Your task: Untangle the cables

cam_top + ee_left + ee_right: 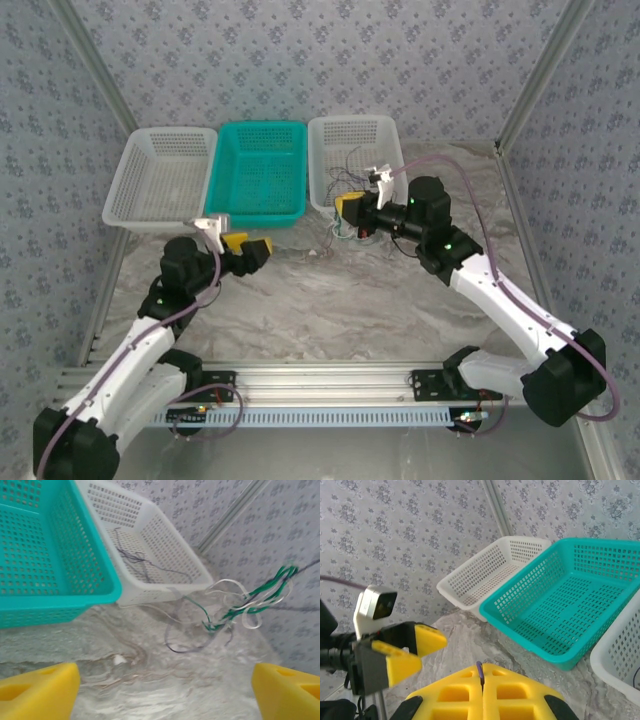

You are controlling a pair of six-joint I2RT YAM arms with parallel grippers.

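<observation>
Three baskets (262, 128) line the table's (330, 300) 12 o'clock edge.

Top view: right gripper (345, 207) at 1 o'clock holds the cables (338, 232) up, probably so the loops sag apart. Left gripper (252, 250) at 9 o'clock, jaws apart.

Left wrist: cables (240, 607) dangle at 3 o'clock. A dark strand (131, 557) lies in the white basket (170, 540).

Right wrist: jaws pinched on a purple strand (480, 669).

Marbled top, patterned walls (300, 50).

Robotics laboratory test cell. A marble-patterned tabletop (330, 300) is enclosed by floral-papered wall panels (300, 60) framed by aluminium posts (535, 85). At 6 o'clock, an aluminium rail (330, 385) carries the left arm (130, 350) and right arm (500, 295). At 12 o'clock stand a teal basket (260, 126) and two white baskets (150, 140).
</observation>
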